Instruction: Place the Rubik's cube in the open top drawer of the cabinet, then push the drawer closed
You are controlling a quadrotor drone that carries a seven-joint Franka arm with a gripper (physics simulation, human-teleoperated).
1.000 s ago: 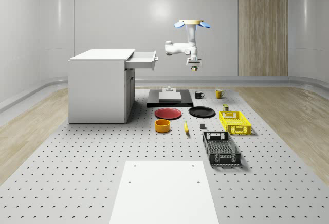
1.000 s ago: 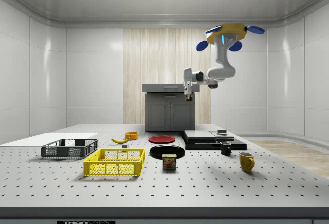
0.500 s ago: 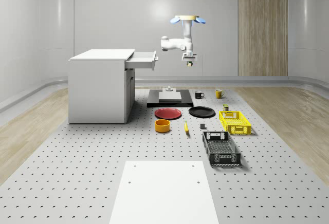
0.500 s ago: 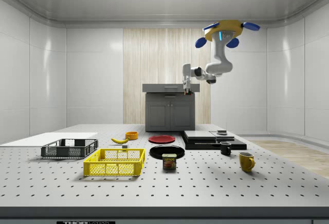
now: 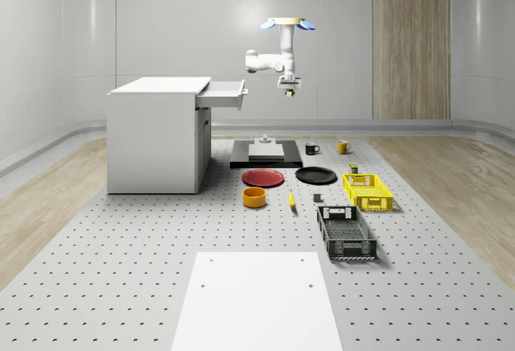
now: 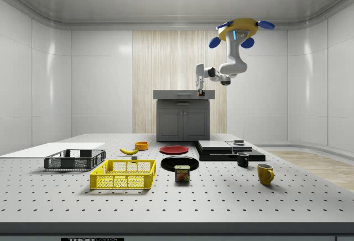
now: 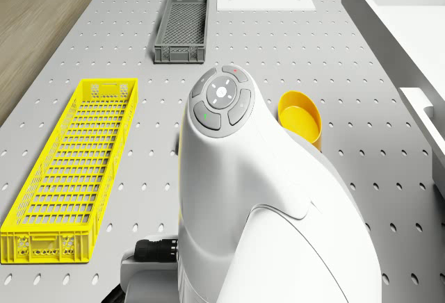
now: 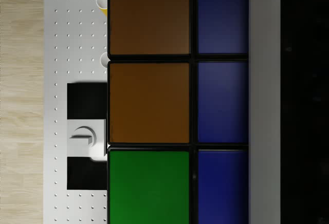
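Wrist view: the Rubik's cube [image 8: 169,100] sits right up against the camera, clamped in the jaws, with orange and green squares on one face and dark blue squares on the adjoining face, split by black lines. In the whole-scene view the gripper [image 5: 289,91] points down in mid-air and the cube shows as a small coloured block at its tip, to the right of the open top drawer [image 5: 223,93] and about level with it, well apart from it. The drone [image 5: 286,23] hovers high above the table [image 5: 121,254], over the black slab [image 5: 266,158] at the far end, right of the cabinet [image 5: 157,134].
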